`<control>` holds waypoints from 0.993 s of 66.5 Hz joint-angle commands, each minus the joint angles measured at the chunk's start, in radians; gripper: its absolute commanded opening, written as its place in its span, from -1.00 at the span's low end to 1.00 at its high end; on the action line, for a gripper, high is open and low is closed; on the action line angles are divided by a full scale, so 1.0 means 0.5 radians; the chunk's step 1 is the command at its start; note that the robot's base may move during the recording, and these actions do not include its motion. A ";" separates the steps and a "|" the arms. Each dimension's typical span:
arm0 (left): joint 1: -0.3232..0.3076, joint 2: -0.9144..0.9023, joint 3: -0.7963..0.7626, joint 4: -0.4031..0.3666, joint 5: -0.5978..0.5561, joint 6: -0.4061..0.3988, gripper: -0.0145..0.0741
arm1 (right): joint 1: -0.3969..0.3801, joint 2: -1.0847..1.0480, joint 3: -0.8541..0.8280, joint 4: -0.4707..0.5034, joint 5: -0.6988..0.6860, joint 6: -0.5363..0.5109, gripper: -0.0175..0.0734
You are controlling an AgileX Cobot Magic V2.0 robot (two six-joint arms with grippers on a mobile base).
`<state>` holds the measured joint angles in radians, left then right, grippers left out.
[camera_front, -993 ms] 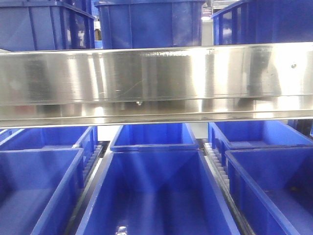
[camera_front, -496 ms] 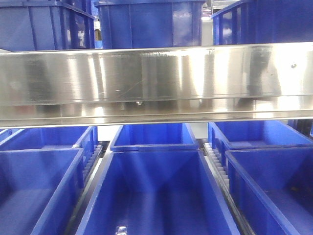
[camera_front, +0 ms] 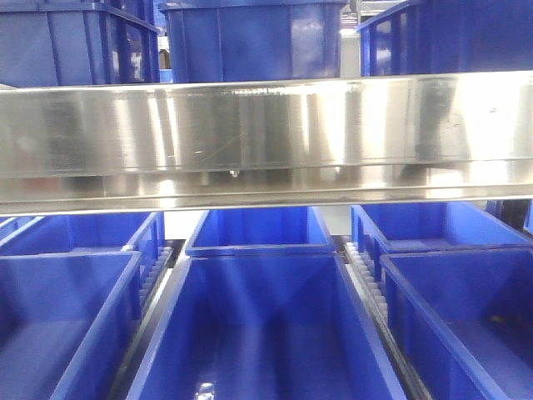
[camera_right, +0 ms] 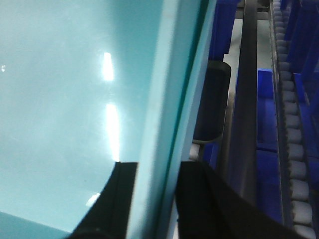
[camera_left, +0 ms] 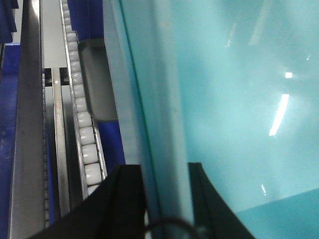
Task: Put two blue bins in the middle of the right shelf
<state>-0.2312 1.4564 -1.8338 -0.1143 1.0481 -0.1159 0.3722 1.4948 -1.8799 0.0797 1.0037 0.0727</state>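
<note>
A pale light-blue bin (camera_left: 234, 89) fills the left wrist view. My left gripper (camera_left: 167, 196) is shut on its left wall and rim, one black finger (camera_left: 124, 199) outside and the other inside. In the right wrist view my right gripper (camera_right: 155, 196) is shut on the right wall of a pale blue bin (camera_right: 65, 89) in the same way. Whether one bin or two are held cannot be told. The shelf's steel front rail (camera_front: 266, 133) crosses the front view close up. Neither the grippers nor the pale bin show there.
Dark blue bins (camera_front: 266, 325) sit side by side on the level under the rail, and more (camera_front: 250, 42) stand above it. White roller tracks (camera_left: 82, 129) (camera_right: 294, 149) and grey metal rails run beside the held bin on both sides.
The front view shifts slightly: the steel rail and the dark blue bins slide a little left and up in the picture.
</note>
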 commanded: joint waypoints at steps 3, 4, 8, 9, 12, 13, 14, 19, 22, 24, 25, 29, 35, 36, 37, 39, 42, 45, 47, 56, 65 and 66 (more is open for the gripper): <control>-0.006 -0.050 -0.046 -0.090 -0.145 0.036 -0.92 | -0.010 -0.022 -0.026 -0.042 -0.138 -0.004 -0.95; -0.006 -0.050 -0.046 -0.090 -0.145 0.036 -0.92 | -0.010 -0.022 -0.026 -0.042 -0.138 -0.004 -0.95; -0.006 -0.044 -0.046 -0.090 -0.145 0.036 -0.92 | -0.010 -0.022 -0.026 -0.042 -0.138 -0.004 -0.95; -0.006 -0.044 -0.046 -0.090 -0.145 0.036 -0.92 | -0.010 -0.022 -0.026 -0.042 -0.138 -0.004 -0.95; -0.006 -0.044 -0.046 -0.090 -0.145 0.036 -0.92 | -0.010 -0.017 -0.025 -0.042 -0.138 -0.004 -0.95; -0.006 -0.044 -0.046 -0.090 -0.145 0.036 -0.92 | -0.010 -0.017 -0.025 -0.042 -0.138 -0.004 -0.95; -0.006 -0.044 -0.046 -0.090 -0.145 0.036 -0.92 | -0.010 -0.013 -0.025 -0.042 -0.138 -0.004 -0.95; -0.006 -0.044 -0.046 -0.090 -0.145 0.036 -0.92 | -0.010 -0.004 -0.025 -0.042 -0.146 -0.004 -0.95; -0.006 -0.044 -0.046 -0.090 -0.145 0.036 -0.92 | -0.010 0.005 -0.025 -0.042 -0.151 -0.004 -0.95; -0.006 -0.044 -0.046 -0.090 -0.145 0.036 -0.92 | -0.010 0.008 -0.025 -0.042 -0.154 -0.004 -0.95; -0.006 -0.044 -0.046 -0.090 -0.145 0.036 -0.92 | -0.010 0.008 -0.025 -0.042 -0.154 -0.004 -0.95; -0.006 -0.044 -0.046 -0.090 -0.145 0.036 -0.92 | -0.010 0.013 -0.025 -0.042 -0.154 -0.004 -0.95; -0.006 -0.044 -0.046 -0.090 -0.145 0.036 -0.92 | -0.010 0.015 -0.025 -0.042 -0.154 -0.004 -0.95; -0.006 -0.044 -0.046 -0.090 -0.145 0.036 -0.92 | -0.010 0.015 -0.025 -0.042 -0.154 -0.004 -0.95; -0.006 -0.044 -0.046 -0.090 -0.145 0.036 -0.92 | -0.010 0.015 -0.025 -0.042 -0.154 -0.004 -0.95; -0.006 -0.044 -0.046 -0.090 -0.145 0.036 -0.92 | -0.010 0.015 -0.025 -0.042 -0.154 -0.004 -0.95; -0.006 -0.044 -0.046 -0.090 -0.145 0.036 -0.92 | -0.010 0.013 -0.025 -0.038 -0.154 -0.004 -0.95; -0.006 -0.047 -0.046 -0.090 -0.145 0.036 -0.92 | -0.010 0.013 -0.025 -0.038 -0.154 -0.004 -0.95; -0.006 -0.047 -0.046 -0.090 -0.145 0.036 -0.92 | -0.010 0.013 -0.025 -0.038 -0.154 -0.004 -0.95; -0.006 -0.047 -0.046 -0.090 -0.145 0.036 -0.92 | -0.010 0.013 -0.025 -0.038 -0.154 -0.004 -0.95; -0.006 -0.047 -0.046 -0.090 -0.145 0.036 -0.92 | -0.010 0.013 -0.025 -0.038 -0.154 -0.004 -0.95; -0.006 -0.047 -0.046 -0.090 -0.145 0.036 -0.92 | -0.010 0.013 -0.025 -0.038 -0.154 -0.004 -0.95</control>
<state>-0.2295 1.4582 -1.8338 -0.1031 1.0543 -0.1159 0.3746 1.5125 -1.8799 0.0855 1.0018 0.0727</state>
